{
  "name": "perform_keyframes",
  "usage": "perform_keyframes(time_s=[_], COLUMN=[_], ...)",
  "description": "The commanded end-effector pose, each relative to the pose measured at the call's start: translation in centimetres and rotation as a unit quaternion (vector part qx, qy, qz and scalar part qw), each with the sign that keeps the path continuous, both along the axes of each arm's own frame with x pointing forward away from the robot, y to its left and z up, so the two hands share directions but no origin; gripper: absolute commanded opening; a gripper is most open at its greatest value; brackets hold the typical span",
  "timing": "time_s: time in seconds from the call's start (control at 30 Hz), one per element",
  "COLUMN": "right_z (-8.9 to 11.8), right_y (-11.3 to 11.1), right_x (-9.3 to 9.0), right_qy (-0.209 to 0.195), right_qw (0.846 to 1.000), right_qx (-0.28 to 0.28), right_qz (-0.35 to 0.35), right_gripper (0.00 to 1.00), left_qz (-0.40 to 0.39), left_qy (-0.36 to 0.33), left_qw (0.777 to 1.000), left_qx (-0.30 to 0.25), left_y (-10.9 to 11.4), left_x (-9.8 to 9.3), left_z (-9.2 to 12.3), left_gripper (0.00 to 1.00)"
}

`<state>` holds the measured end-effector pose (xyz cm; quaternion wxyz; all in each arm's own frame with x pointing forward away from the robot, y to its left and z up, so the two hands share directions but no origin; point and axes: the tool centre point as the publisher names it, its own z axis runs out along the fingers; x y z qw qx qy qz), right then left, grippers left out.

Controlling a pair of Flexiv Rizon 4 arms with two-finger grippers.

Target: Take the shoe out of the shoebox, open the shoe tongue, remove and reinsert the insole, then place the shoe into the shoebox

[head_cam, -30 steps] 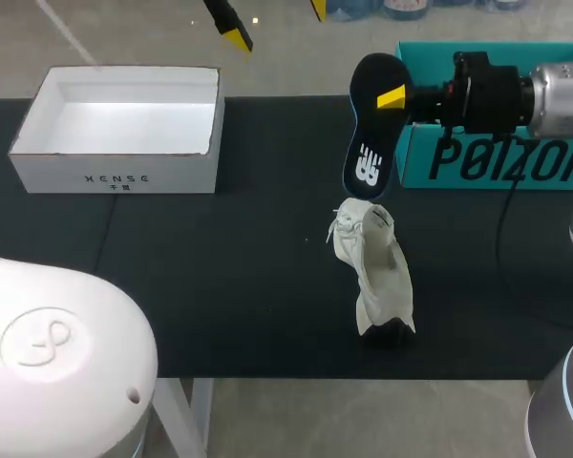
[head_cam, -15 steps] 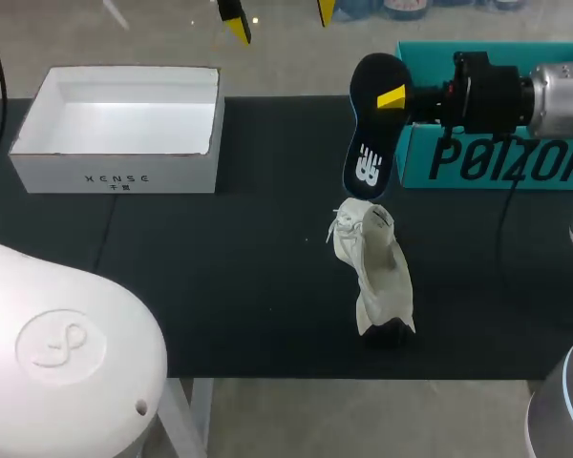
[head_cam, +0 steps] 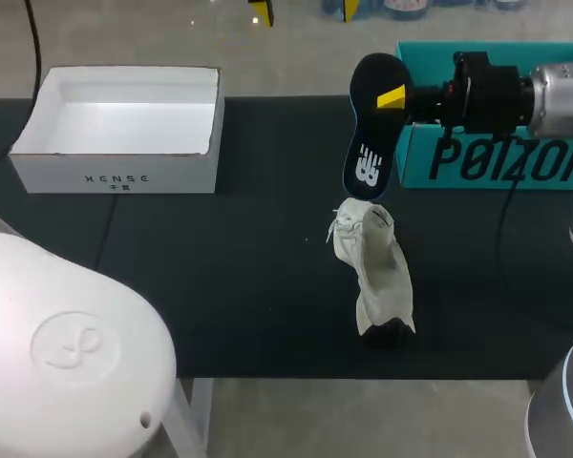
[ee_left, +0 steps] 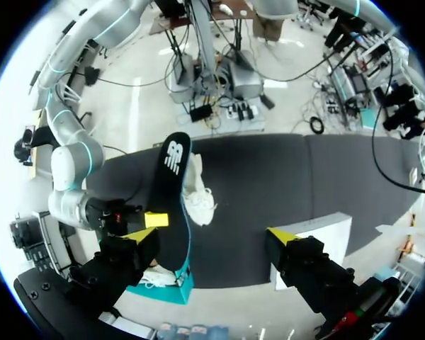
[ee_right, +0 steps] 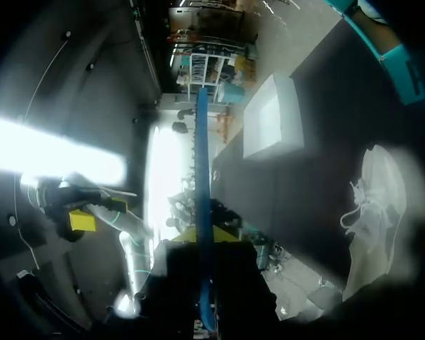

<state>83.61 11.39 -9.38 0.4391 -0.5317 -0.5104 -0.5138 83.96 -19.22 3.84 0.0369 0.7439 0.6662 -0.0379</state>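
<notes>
A white shoe [head_cam: 373, 277] lies on the black table, toe toward the near edge, also in the left wrist view [ee_left: 199, 203] and the right wrist view [ee_right: 372, 205]. Above its opening hangs the black insole [head_cam: 371, 126], toe end up, with my right gripper [head_cam: 401, 98] shut on its upper part. In the right wrist view the insole [ee_right: 202, 184] shows edge-on as a blue line between the gripper's [ee_right: 202, 237] fingers. My left gripper [head_cam: 306, 8] is high over the far table edge, open and holding nothing; seen from it [ee_left: 214, 228], the insole [ee_left: 171, 198] and shoe are far below.
A white open shoebox [head_cam: 119, 129] stands at the far left of the table, also in the left wrist view [ee_left: 319, 241]. A teal box [head_cam: 497, 157] stands at the far right, behind my right arm. My left arm's white body [head_cam: 67, 343] covers the near left corner.
My left gripper's yellow tips have drifted rightward along the far edge, and the left arm's white body has shifted. The right arm, insole and shoe have stayed still.
</notes>
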Motion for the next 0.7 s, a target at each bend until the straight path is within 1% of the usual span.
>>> perform_keyframes(time_s=[0.03,0.17,0.37,0.7], right_z=[0.0,0.0,0.0,0.0], right_y=[0.1,0.1,0.1,0.1], right_x=[0.0,0.0,0.0,0.0], right_qy=[0.001,0.001,0.001,0.001], right_qw=[1.000,1.000,1.000,1.000], right_qx=[-0.002,-0.002,-0.002,-0.002], right_qz=[0.000,0.000,0.000,0.000], right_gripper=[0.00,0.00,0.00,0.00], left_qz=[-0.003,-0.006,0.004,0.004], left_qy=[-0.005,-0.009,0.003,0.003], left_qw=[1.000,0.999,1.000,1.000], left_qx=[0.031,0.033,0.026,0.026], left_y=[-0.7,-0.7,-0.3,-0.3], left_x=[0.3,0.1,-0.8,-0.8], left_z=[0.8,1.0,1.1,1.1], left_gripper=[1.00,1.00,1.00,1.00])
